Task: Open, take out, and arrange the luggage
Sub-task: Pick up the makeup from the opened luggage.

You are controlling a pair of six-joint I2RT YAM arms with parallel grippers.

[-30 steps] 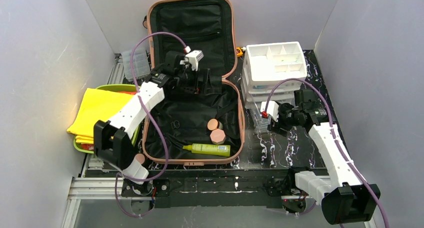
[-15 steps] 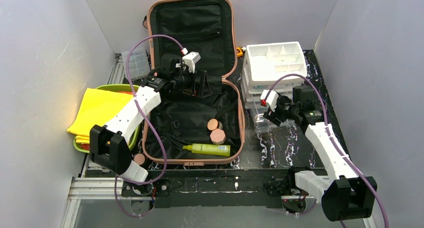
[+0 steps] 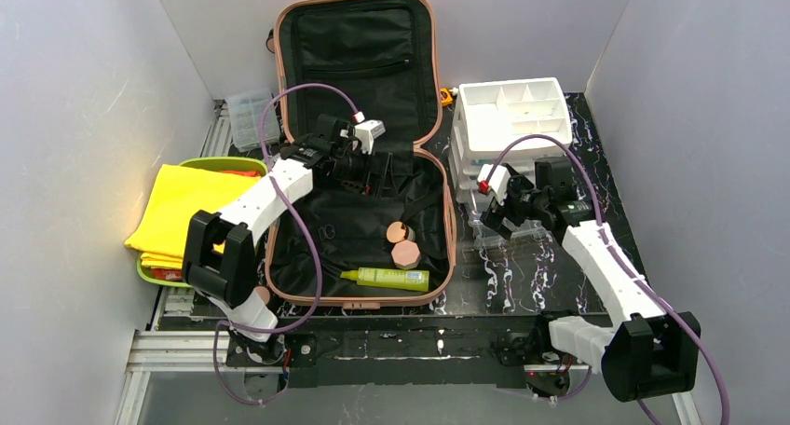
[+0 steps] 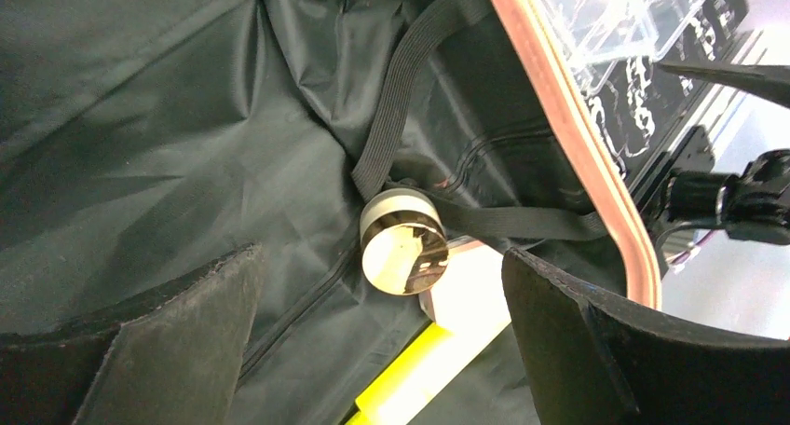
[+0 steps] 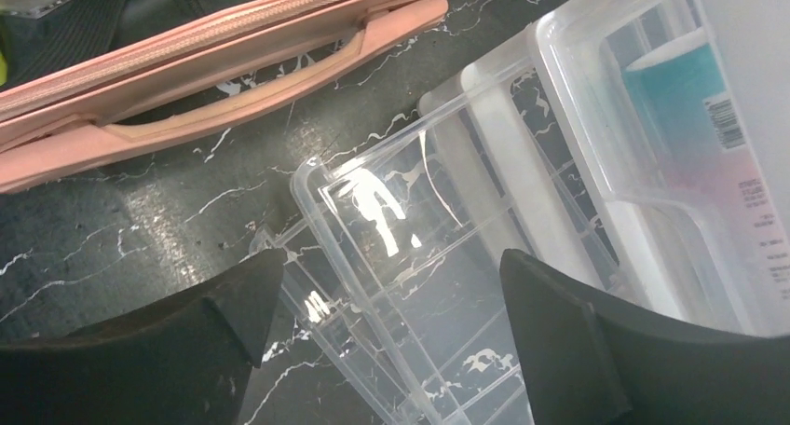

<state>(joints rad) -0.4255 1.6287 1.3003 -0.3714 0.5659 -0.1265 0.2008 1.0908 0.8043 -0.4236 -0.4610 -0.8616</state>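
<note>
Black strap (image 4: pixel 410 80) crosses the luggage (image 4: pixel 559 117) lining, beside a mirror-topped jar (image 4: pixel 403 253).

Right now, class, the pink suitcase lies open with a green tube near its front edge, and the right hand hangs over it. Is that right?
No. The left hand hangs over the suitcase; the right hand is over a clear box beside it, as the top view shows.

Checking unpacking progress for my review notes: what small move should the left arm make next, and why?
Probably lower the left gripper and close on the small round jar. The jaws stand wide open with the jar between them in the wrist view, and it lies on the suitcase lining, not yet taken out.
</note>
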